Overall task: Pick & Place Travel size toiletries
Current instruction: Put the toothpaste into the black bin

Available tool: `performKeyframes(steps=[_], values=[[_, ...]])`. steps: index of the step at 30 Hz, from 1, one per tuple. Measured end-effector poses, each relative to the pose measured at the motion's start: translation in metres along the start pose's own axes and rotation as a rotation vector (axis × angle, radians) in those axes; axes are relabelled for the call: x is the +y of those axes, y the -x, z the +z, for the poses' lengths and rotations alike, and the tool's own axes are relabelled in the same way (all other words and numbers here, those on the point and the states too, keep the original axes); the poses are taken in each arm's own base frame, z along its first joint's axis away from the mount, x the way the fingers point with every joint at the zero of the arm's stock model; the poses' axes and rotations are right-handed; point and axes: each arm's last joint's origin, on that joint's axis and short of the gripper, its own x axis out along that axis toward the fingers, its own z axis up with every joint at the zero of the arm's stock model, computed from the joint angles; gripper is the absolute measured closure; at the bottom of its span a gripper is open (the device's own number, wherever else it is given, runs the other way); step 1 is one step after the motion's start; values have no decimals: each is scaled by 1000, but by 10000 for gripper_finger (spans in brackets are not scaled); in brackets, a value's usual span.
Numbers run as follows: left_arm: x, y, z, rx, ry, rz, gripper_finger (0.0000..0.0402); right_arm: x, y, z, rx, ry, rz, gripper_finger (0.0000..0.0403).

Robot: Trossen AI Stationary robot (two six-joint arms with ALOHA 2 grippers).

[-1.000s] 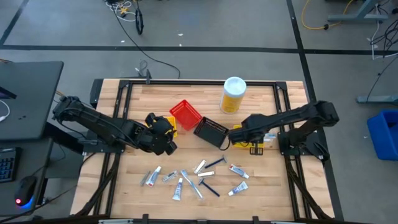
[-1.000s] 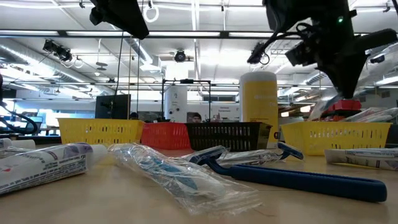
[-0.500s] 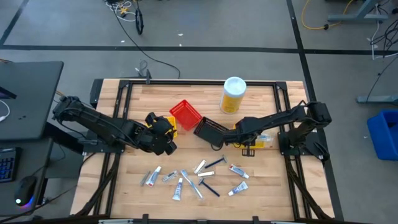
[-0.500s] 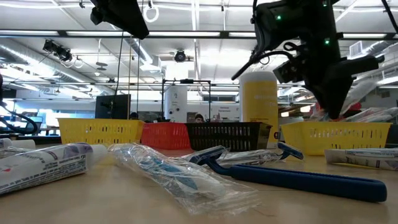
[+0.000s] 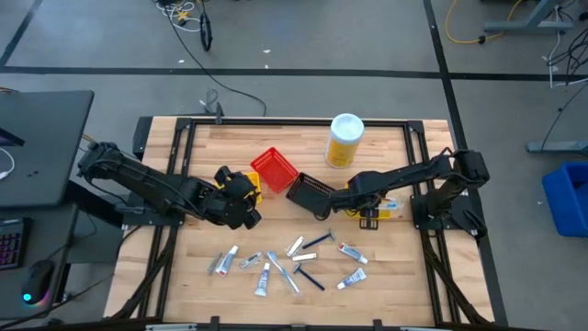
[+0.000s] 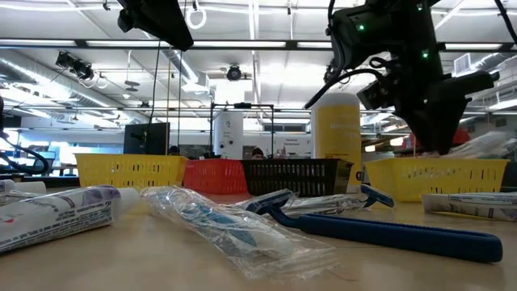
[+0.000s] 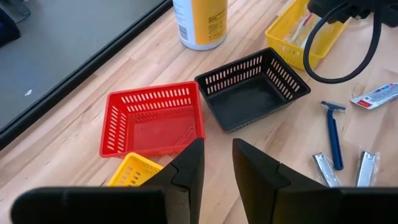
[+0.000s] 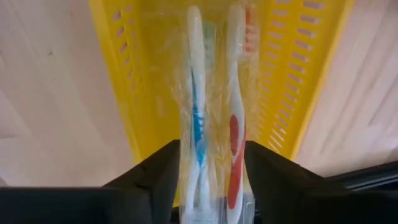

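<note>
A wooden table [image 5: 386, 267] seen from above, with the black bin [image 5: 310, 194] near its middle as the landmark. The right gripper [image 5: 347, 198] hovers just beside the black bin, over the near end of a yellow bin [image 5: 393, 211] lying on the bin's right. Compared with half a second ago it has barely shifted; a second ago it sat farther out over that yellow bin. Its fingers [image 8: 155, 180] are spread apart, and two wrapped toothbrushes [image 8: 214, 118], one blue and one red, lie in the yellow bin between them, so they are let go rather than gripped. The left gripper [image 5: 246, 200] waits on the far side of the black bin, past the red bin [image 5: 274, 168], unchanged, its fingers [image 7: 186, 171] parted with a narrow gap and holding nothing. In front of the black bin, toward the table's near edge, the remaining travel size toiletries [image 5: 285, 262] lie scattered where they were: small tubes, wrapped items and a blue-handled razor [image 6: 388, 228]. A tall yellow bottle [image 5: 344, 140] stands behind the black bin.
</note>
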Motion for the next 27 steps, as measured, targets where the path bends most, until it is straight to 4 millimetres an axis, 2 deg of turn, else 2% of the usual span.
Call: performKeyframes(steps=[6, 16, 21, 27], values=[[-1, 0, -1, 30, -99, -36, 310, 0, 18, -4, 39, -17, -1, 202], [-3, 0, -5, 66, -216, -89, 310, 10, 42, 8, -130, -24, 73, 227], [-5, -8, -28, 108, -210, -96, 310, 19, 44, 15, -224, -6, 95, 217], [-16, -14, -54, 161, -220, -249, 310, 32, 51, 29, -402, 76, 165, 181]])
